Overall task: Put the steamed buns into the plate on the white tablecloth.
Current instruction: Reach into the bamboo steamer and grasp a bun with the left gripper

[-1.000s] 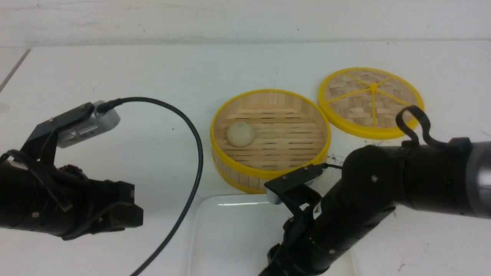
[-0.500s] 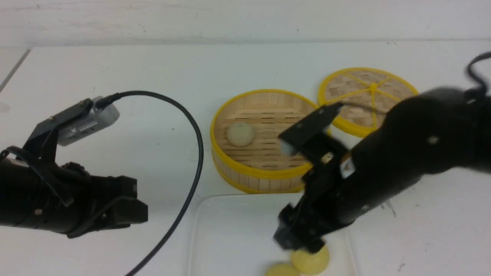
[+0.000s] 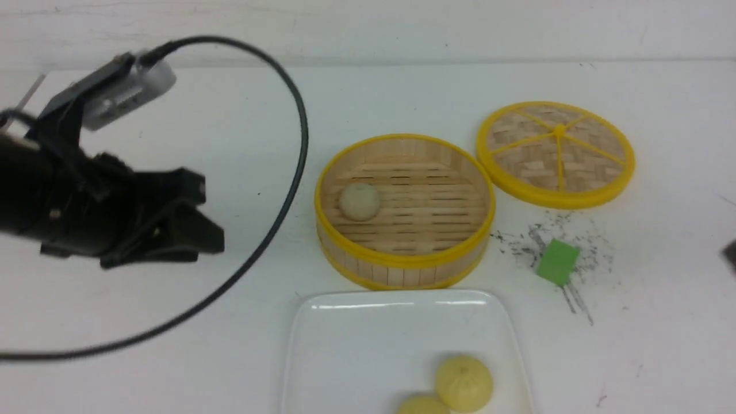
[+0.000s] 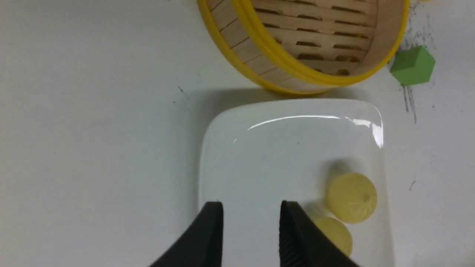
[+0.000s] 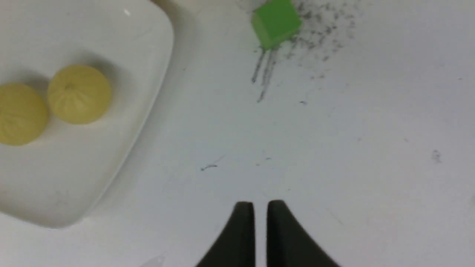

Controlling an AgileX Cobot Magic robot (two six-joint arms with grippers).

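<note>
Buns (image 3: 464,383): three in view. Two yellow ones sit on the plate (image 3: 356,356), on the near side of the steamer (image 3: 402,261); the off-white bun (image 3: 360,202) is inside the steamer, toward its left wall, pleats up.

Setup: plate and steamer both on the table (image 3: 661,322). Lid (image 3: 555,161) lies off the steamer, beyond its right side. Cube (image 3: 558,262) is right of the steamer; not part of the task.

Claws: left claw (image 4: 251,203) open, nothing between its fingers; its arm is raised left of the steamer. Right claw (image 5: 260,203) drawn almost closed, only a slim gap between the tips, nothing held; it is well to the right of the steamer, its arm just at the edge of the front view.

Step in hand (judged): two of three transfers done, last pick-up due. The left arm seems the better placed, the bun being on its side of the steamer.

Next move: bring the left claw over the steamer, descend with fingers astride the bun, close gently, lift clear of the rim, release on the bare part of the plate nearest the steamer.

Risks: a finger catching the steamer wall; too firm a squeeze could dent the bun; the round top may slip if gripped high.
</note>
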